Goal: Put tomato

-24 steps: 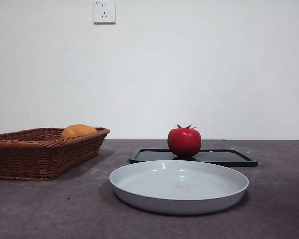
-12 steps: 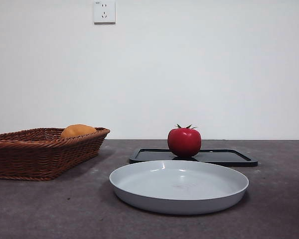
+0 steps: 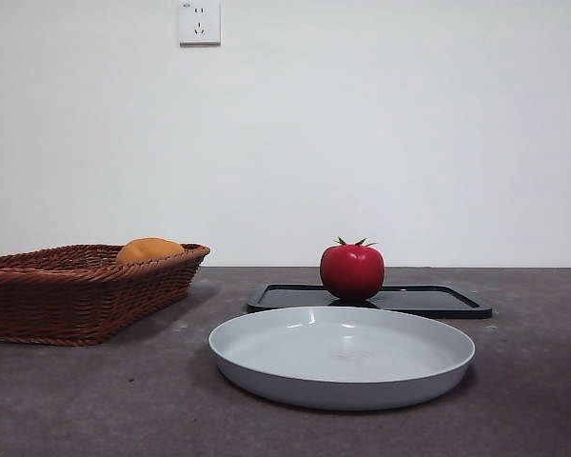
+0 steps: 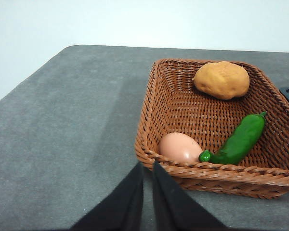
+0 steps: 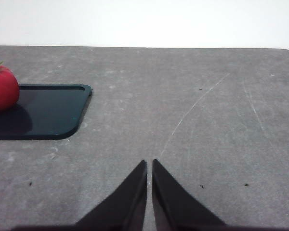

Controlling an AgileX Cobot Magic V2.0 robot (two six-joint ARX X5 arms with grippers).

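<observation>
No movement since prior frame: tomato [image 3: 352, 271] on black tray [image 3: 438, 302], left gripper [image 4: 147, 166] & right gripper [image 5: 150, 162] both closed, empty.

You're looking at a lab-style test bench, not a real kitchen: a bare grey table [image 3: 95, 400] against a plain white wall [image 3: 390, 133] with a single power socket [image 3: 199, 22]. The food looks like props, set out in a wicker basket [image 4: 183, 110], on a black tray [image 3: 428, 300], beside a grey plate [image 3: 266, 376].
</observation>
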